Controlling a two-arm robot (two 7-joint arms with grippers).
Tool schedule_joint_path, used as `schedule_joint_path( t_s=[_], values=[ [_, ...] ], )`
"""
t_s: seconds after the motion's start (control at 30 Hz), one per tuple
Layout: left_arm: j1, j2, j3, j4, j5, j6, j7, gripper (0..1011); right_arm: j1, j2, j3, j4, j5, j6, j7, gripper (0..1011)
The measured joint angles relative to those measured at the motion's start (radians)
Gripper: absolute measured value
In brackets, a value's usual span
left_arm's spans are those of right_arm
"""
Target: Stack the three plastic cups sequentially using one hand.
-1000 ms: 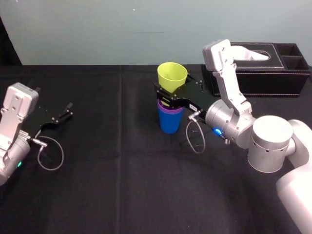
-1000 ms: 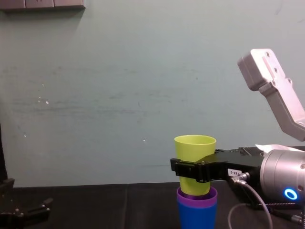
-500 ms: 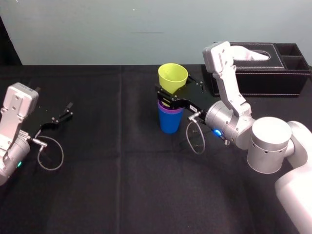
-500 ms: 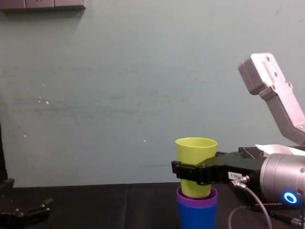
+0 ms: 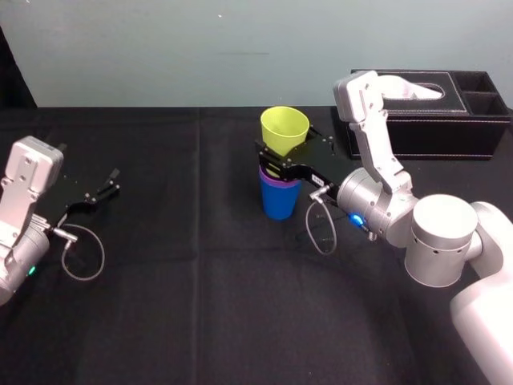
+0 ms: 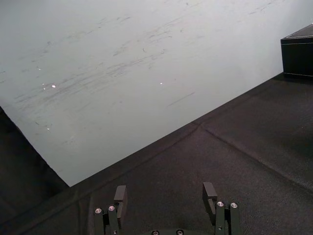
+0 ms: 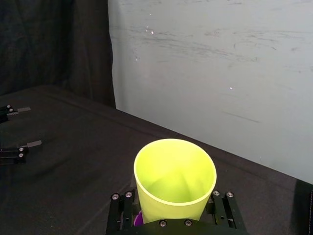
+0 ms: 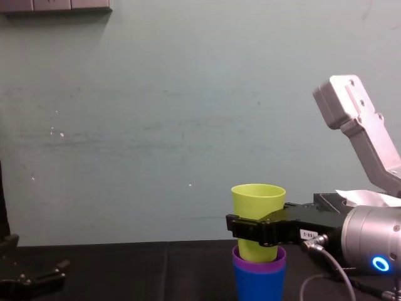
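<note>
My left gripper (image 5: 100,192) is idling open, well left of the blue cup (image 5: 279,204). The purple cup (image 5: 279,182) is already sitting in it. My right gripper (image 5: 272,160) is clamping the green cup (image 5: 284,128), partway inside purple. Guessing just seating and releasing is left.

Centre of surface (image 5: 200,281): top cup (image 5: 284,128) in middle cup (image 5: 278,181), in bottom cup (image 5: 279,202) (all upright); tissue box (image 5: 449,128) behind, to the right.

A black tissue box (image 5: 449,128) sits on the black tablecloth (image 5: 200,305).
</note>
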Motion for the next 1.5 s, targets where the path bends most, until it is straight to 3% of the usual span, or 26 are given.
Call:
schedule_joint_path(
  t_s=[1.5],
  values=[
    [0.0,0.0,0.0,0.0,0.0,0.0,0.0,1011,-0.005,-0.011,-0.003,0.041,-0.027,-0.024,-0.001,724]
  ],
)
